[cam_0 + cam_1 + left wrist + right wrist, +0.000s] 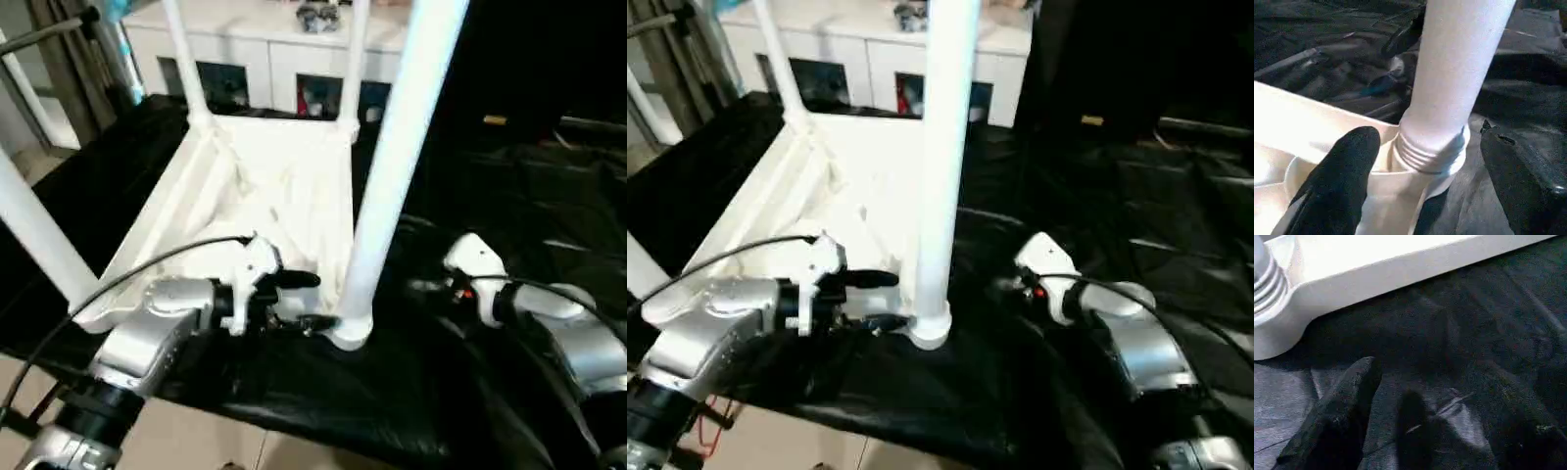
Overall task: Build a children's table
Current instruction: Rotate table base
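The children's table lies upside down on black cloth: its white tabletop (284,196) shows the ribbed underside, and four white legs stand up from the corners. The near-right leg (392,166) sits in its corner socket (351,333), with screw threads showing at its base (1430,156). My left gripper (325,301) is open, one black finger (1347,166) on each side of that leg's base, with gaps to the leg. My right gripper (1004,286) hangs open just right of the same corner, over the cloth, nothing between its fingers (1347,401).
A white cabinet (265,49) with glass doors stands behind the table. The black cloth (509,196) spreads to the right in folds. Pale floor (196,441) shows below the cloth's near edge. The near-left leg (34,230) rises beside my left forearm.
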